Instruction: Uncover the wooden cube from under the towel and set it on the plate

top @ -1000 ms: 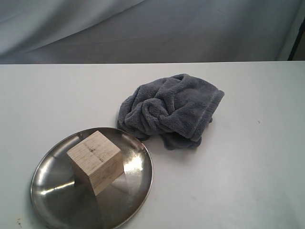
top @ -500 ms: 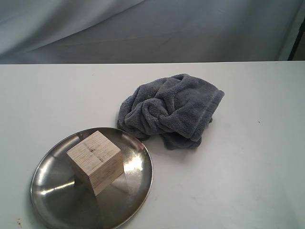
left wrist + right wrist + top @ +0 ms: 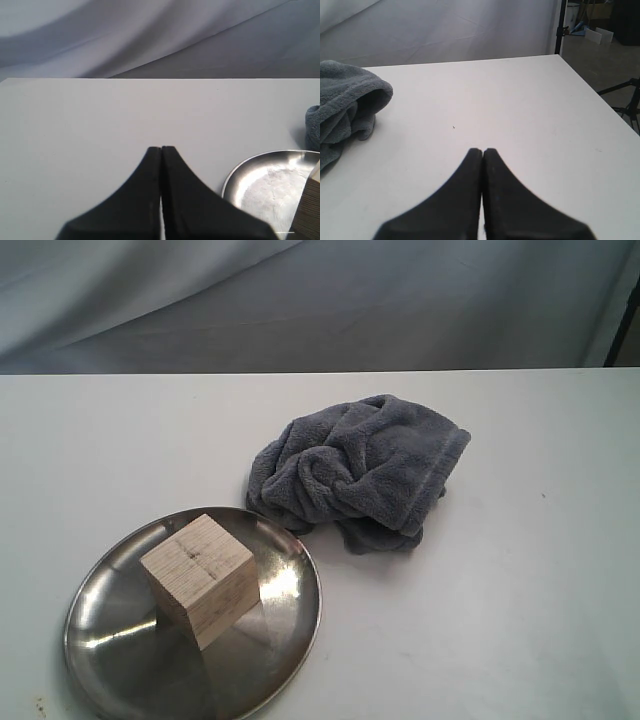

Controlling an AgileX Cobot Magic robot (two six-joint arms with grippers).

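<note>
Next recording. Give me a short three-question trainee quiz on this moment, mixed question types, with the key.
1. True or false: the wooden cube rests on the plate.
2. Where is the towel? A) draped over the cube; B) bunched on the table, off the cube; C) held by an arm.
3. In one word, how do the jaws of the left gripper and the right gripper stand?

Key: 1 true. 2 B. 3 shut; each pair is pressed together with nothing between.
</note>
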